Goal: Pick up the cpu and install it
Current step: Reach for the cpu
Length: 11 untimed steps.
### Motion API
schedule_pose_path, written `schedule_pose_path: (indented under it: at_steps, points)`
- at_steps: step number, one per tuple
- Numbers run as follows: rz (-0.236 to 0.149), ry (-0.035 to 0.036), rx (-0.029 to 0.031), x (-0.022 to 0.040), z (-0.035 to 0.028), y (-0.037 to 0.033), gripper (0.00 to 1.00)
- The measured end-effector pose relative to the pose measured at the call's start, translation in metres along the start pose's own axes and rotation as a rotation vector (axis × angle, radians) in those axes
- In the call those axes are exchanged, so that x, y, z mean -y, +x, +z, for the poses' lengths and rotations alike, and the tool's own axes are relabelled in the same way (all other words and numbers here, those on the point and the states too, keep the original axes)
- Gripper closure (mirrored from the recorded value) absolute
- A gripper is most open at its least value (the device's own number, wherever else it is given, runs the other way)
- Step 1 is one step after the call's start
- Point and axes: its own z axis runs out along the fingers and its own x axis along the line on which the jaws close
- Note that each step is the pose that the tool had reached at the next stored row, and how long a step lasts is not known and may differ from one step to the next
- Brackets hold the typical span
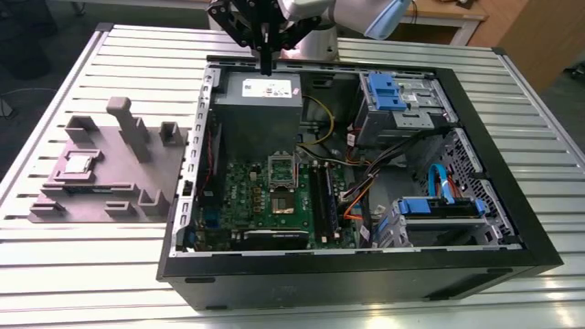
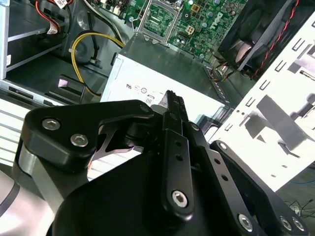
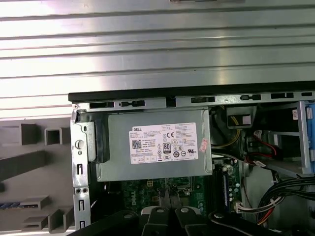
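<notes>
Fingers [image 1: 266,60] of the end effector [image 1: 266,70] are pressed together, and nothing is between them. They point down over the big grey box [image 1: 260,110] with a white sticker, close to the far wall of the open computer case [image 1: 366,274]. In the second wrist view the black fingers sit right above that sticker.

The cpu [image 1: 78,163] is a little shiny square. It lies flat in a grey holder [image 1: 109,185] on the desk [image 1: 92,274], at the exterior view's left of the case. It is well apart from the end effector, and nothing is touching it.

Inside the case, the green board [image 1: 246,199] lies flat below the grey box. The socket [image 1: 282,199] sits in the middle of the board. Blue, orange and black wires run beside the board, on the exterior view's right.
</notes>
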Motion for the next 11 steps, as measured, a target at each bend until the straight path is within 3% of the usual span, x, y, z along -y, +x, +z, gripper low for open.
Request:
schedule_pose_path:
  at_steps: [2,4,11]
  points:
    - [0.000,0.0000,0.0000,0.0000,0.0000,0.0004,0.90]
    - [0.000,0.0001,0.0000,0.0011,-0.0004,0.0149,0.90]
    - [0.000,0.0001,0.0000,0.0012,-0.0005,0.0165,0.90]
